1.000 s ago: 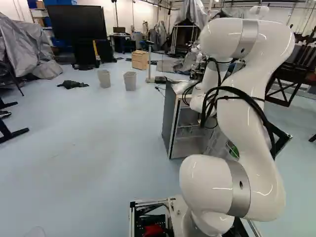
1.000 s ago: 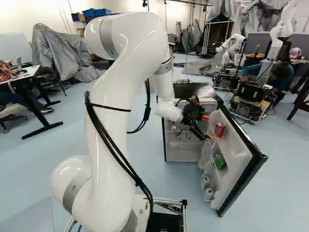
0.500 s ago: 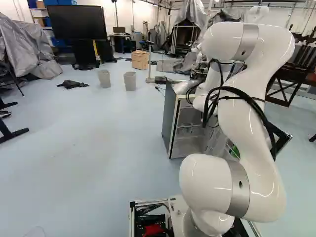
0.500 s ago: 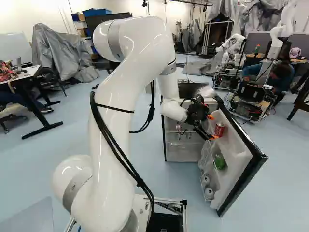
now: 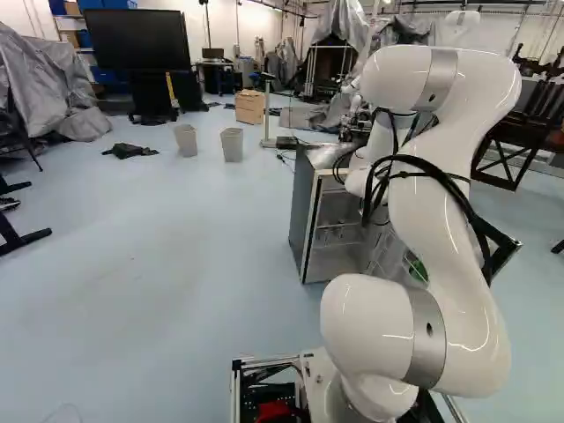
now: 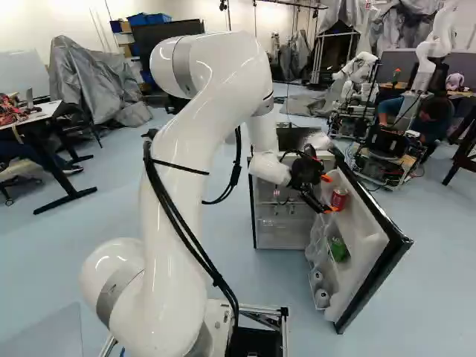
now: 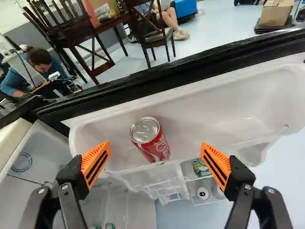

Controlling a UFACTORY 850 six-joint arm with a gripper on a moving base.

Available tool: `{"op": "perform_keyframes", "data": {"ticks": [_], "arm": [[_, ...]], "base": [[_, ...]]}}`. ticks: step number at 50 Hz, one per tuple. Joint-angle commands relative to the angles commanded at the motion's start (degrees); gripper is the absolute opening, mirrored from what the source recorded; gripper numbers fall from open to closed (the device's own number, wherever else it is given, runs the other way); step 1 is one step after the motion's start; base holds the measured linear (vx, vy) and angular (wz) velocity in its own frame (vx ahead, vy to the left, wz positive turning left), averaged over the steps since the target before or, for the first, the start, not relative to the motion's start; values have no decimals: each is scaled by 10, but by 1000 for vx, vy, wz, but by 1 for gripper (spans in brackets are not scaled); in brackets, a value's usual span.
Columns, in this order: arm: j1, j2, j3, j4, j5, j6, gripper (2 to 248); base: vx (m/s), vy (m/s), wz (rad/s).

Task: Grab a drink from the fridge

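On the upper door shelf (image 7: 214, 109), a red can (image 7: 151, 139) stands ahead of wide-spread jaws, perhaps a green can (image 6: 339, 249) below.

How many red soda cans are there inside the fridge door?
1: the red soda can stands on the door's upper shelf, ahead of the open tool. Others may be hidden lower down.

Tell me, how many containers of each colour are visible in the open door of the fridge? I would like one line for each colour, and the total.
Red drink can: 1
Green can: 1
White round-ended containers: 2
Total: 4
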Motion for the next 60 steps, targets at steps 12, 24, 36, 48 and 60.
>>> {"op": "perform_keyframes", "data": {"ticks": [12, 24, 36, 48, 60], "arm": [[0, -1, -1, 0, 0, -18, 247], [0, -1, -1, 0, 0, -85, 247], [0, -1, -1, 0, 0, -147, 247], [0, -1, -1, 0, 0, -156, 247], [-1, -2, -4, 0, 0, -156, 247]], "base": [[0, 0, 0], [0, 0, 0], [0, 0, 0], [0, 0, 0], [0, 0, 0]]}}
